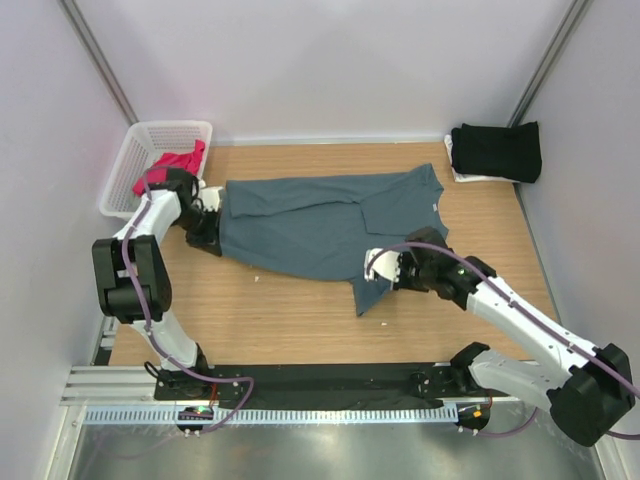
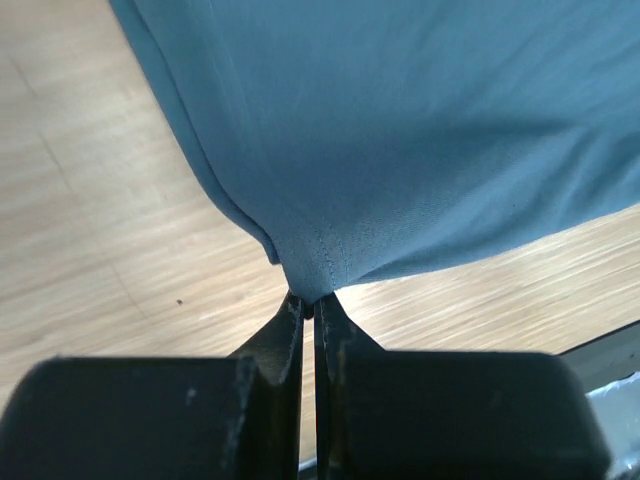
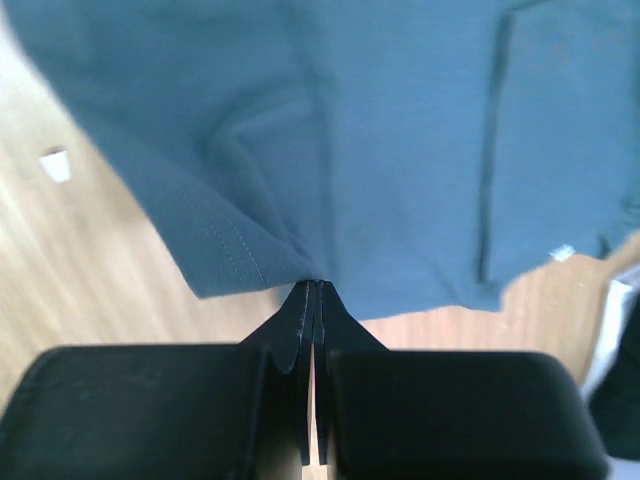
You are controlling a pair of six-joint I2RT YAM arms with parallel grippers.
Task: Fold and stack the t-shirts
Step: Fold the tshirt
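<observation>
While the blue shirt lies partly folded on the bench from above, left gripper sits at its nine o'clock edge, right gripper at five. Left wrist: clenched on the hem (cloth puckered). Right wrist: likewise pinching hem.

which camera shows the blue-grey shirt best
The top view: the whole blue-grey shirt is in view, partly folded. The wrist views show only close patches of its edge, pinched in the left pincer and the right pincer.
</observation>
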